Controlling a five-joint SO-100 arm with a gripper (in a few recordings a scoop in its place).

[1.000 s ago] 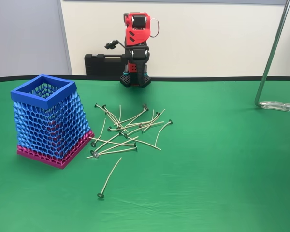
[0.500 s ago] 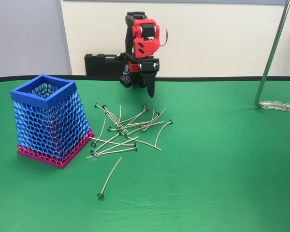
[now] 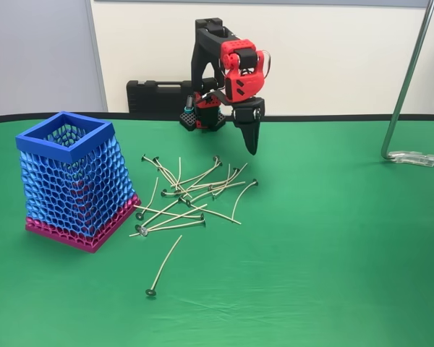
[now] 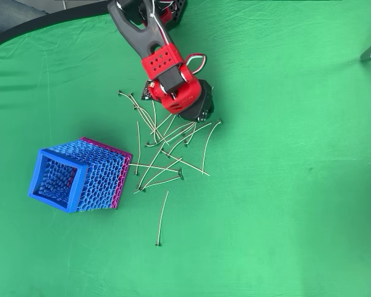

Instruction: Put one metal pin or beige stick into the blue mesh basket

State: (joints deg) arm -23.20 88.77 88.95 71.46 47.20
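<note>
Green cloth (image 3: pixel 333 275): covers the table from the near edge to the back, where a black border runs.
Lone stick (image 3: pixel 163 265): nearest of all in the fixed view, lying apart from the rest, its dark head toward the camera.
Blue mesh basket (image 3: pixel 76 181): upright at the left of the fixed view, magenta band on the cloth, just beside the pile.
Pile of beige sticks (image 3: pixel 192 191): scattered and crossing flat on the cloth at mid-table, right of the basket.
Gripper (image 3: pixel 250 144): points down above the far right edge of the pile, clear of the cloth; jaws look closed to a single dark point, holding nothing.
Black case (image 3: pixel 155 96): at the back against the wall.
Metal pole (image 3: pixel 409 79): far right.
</note>
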